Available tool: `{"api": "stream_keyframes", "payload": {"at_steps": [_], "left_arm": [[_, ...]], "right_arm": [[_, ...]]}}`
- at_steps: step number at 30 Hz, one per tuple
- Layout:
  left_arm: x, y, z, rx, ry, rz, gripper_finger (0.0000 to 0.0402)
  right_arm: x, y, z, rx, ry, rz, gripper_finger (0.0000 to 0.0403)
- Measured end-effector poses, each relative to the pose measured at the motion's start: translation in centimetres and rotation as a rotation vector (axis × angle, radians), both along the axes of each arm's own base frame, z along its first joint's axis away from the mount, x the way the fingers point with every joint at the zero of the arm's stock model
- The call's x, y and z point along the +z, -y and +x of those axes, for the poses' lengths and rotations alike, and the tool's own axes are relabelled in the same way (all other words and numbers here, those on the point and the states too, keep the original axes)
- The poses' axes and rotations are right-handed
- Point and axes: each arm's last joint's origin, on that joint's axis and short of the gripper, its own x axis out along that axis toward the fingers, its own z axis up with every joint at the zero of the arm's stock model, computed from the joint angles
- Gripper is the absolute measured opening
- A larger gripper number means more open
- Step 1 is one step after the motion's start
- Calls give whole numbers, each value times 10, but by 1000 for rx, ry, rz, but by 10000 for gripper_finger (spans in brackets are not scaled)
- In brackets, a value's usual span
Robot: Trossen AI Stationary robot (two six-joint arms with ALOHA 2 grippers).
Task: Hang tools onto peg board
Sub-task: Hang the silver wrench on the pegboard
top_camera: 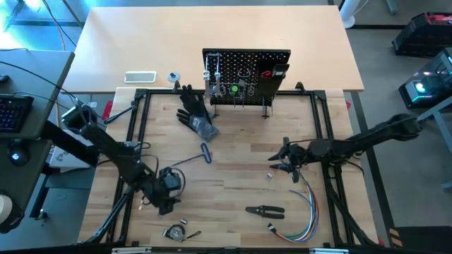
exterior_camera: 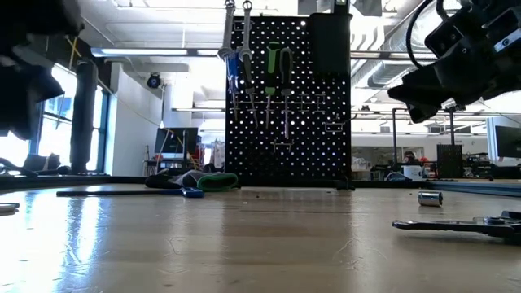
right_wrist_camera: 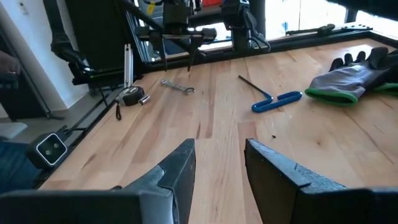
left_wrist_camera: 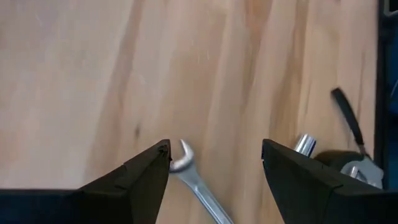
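Peg board [top_camera: 247,74] stands upright at the far middle of the work table [top_camera: 233,176], partly stocked. In the low view, two long silver tools [exterior_camera: 238,57] and one green-handled and one black-handled driver hang on its face; the high view also shows something red [top_camera: 267,72] and a black bin [top_camera: 280,70] toward its right side. Judged roughly halfway: several pieces hung, several still on the table.

Remaining on the table:
- blue-handled hex key [top_camera: 203,153], lying flat near the middle, in front of the board
- silver wrench [left_wrist_camera: 196,180], near the front left, directly beneath the left gripper
- black-handled pliers [top_camera: 265,209], front right of centre
- small silver socket-like piece [exterior_camera: 430,198], close to the right gripper; exact type too small to tell
- tape measure [top_camera: 175,231] at the front edge; unclear whether it counts as a tool to hang

Not for hanging: black glove [top_camera: 194,111], just left of the board's foot; bundle of coloured wires [top_camera: 300,212], front right.

Left gripper [left_wrist_camera: 214,163] hovers low over the wrench head, jaws spread wide on either side of it, grasping nothing. Judgement: this wrench is the piece in hand, pickup not yet made.

Right gripper [right_wrist_camera: 219,158] hangs above the table right of centre, jaws parted with a modest gap, empty, pointing across the table toward the hex key and the left arm. It appears to be waiting.
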Motion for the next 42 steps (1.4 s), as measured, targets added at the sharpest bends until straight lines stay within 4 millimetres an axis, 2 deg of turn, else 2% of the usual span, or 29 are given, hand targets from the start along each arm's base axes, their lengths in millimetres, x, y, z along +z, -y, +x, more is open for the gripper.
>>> {"api": "stream_keyframes", "payload": {"at_steps": [7, 14, 18, 21, 26, 28, 35, 38, 42], "left_arm": [[-26, 24, 2, 3, -85, -15, 243], [-58, 35, 5, 80, -286, 158, 237], [-65, 43, 10, 60, -305, 246, 202], [-64, 44, 14, 44, -295, 288, 154], [-63, 36, 20, 13, -293, 344, 44], [-63, 32, 24, -11, -288, 360, 17], [-63, 8, 59, -18, -115, 492, 17], [-56, -4, 82, -30, -29, 534, 2], [-47, -20, 108, -79, 48, 572, 2]], "right_arm": [[-5, -1, 6, 4, 6, -15, 134], [-6, -2, 10, 7, 20, -16, 134], [-7, -2, 10, 9, 19, -12, 134], [-7, -2, 10, 9, 18, -13, 134], [-6, -2, 10, 4, 25, -18, 134], [-6, -2, 10, 3, 25, -20, 134], [-5, -2, 11, 4, 39, -29, 134], [-4, -2, 11, 5, 51, -34, 134], [-4, -2, 11, 4, 55, -28, 134]]}}
